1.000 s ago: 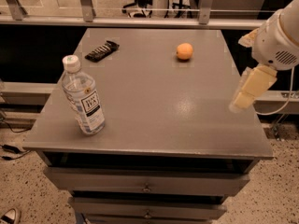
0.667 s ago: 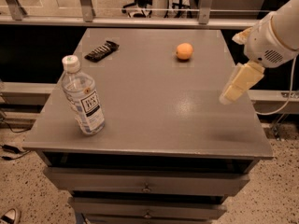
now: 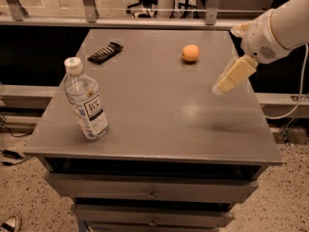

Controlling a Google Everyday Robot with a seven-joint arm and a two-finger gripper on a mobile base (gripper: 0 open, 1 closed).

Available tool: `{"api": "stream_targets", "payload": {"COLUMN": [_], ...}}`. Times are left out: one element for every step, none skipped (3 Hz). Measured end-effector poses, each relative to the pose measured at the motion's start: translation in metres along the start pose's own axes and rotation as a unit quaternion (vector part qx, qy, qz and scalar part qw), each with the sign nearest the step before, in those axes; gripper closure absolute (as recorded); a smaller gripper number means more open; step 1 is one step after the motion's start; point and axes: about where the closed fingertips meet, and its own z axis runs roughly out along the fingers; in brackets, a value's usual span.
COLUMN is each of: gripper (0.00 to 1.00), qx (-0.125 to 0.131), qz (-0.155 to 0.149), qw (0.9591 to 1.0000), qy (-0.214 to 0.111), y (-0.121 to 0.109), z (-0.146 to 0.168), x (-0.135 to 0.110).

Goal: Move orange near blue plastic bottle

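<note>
The orange (image 3: pixel 190 52) sits on the grey table (image 3: pixel 154 115) toward the far right. The blue plastic bottle (image 3: pixel 87 100) stands upright near the front left, white cap on top, label facing me. My gripper (image 3: pixel 227 81) hangs above the right side of the table, in front of and to the right of the orange, apart from it, and holds nothing that I can see. The white arm reaches in from the upper right.
A dark flat wrapped bar (image 3: pixel 105 52) lies at the far left of the table. A metal railing (image 3: pixel 145 21) runs behind the table. Drawers (image 3: pixel 152 192) sit under the tabletop. The table's right edge is just under the arm.
My gripper has moved left and inward over the table, closer to the orange. The orange, bottle and bar have not moved.
</note>
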Motion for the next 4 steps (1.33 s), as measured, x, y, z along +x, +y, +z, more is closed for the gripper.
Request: {"api": "stream_targets", "payload": {"gripper": [0.00, 0.00, 0.00, 0.00], "qx": [0.012, 0.027, 0.043, 0.057], "qz": [0.024, 0.052, 0.101, 0.129], "qw": [0.9987, 0.9939, 0.9815, 0.9723], "qy": [-0.044, -0.094, -0.156, -0.186], "y": [-0.005, -0.018, -0.050, -0.077], "z": [0.021, 0.048, 0.086, 0.111], "x": [-0.010, -0.021, -0.027, -0.024]}}
